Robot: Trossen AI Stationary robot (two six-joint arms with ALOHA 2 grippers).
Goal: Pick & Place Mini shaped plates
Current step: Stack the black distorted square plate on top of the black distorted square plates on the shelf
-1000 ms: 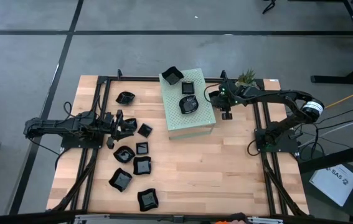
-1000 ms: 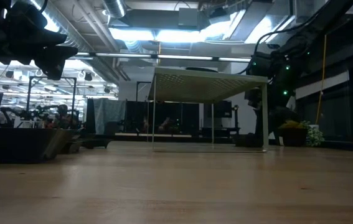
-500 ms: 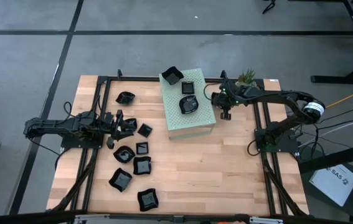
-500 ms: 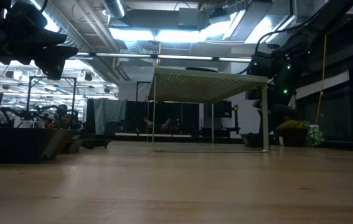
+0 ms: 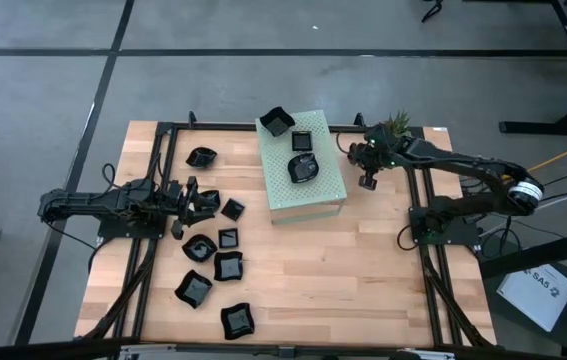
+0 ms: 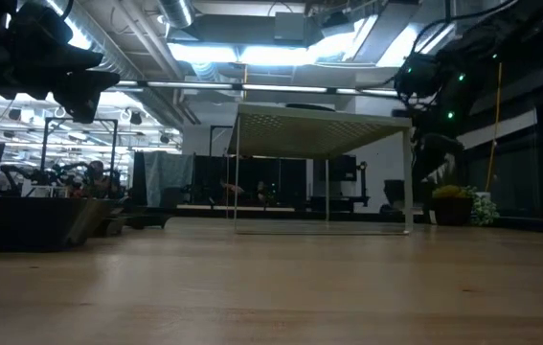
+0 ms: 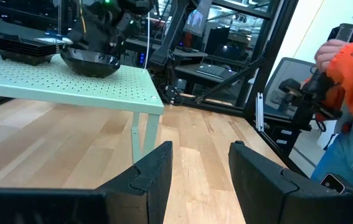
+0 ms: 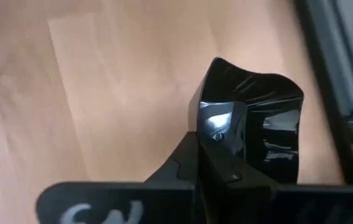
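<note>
Mini shaped plates (image 5: 213,262) are scattered at lower left; one glossy plate (image 8: 251,124) is pinched at its rim by the closed right gripper (image 8: 208,163). Judged light, stiff, slippery: rims suit gripping. The left gripper (image 7: 198,165) hangs open.

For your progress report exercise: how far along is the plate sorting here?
Done: several glossy black mini plates sit on the pale green perforated box. In hand: right gripper shut on a black plate. Left: several plates on the table by the open left gripper.
</note>
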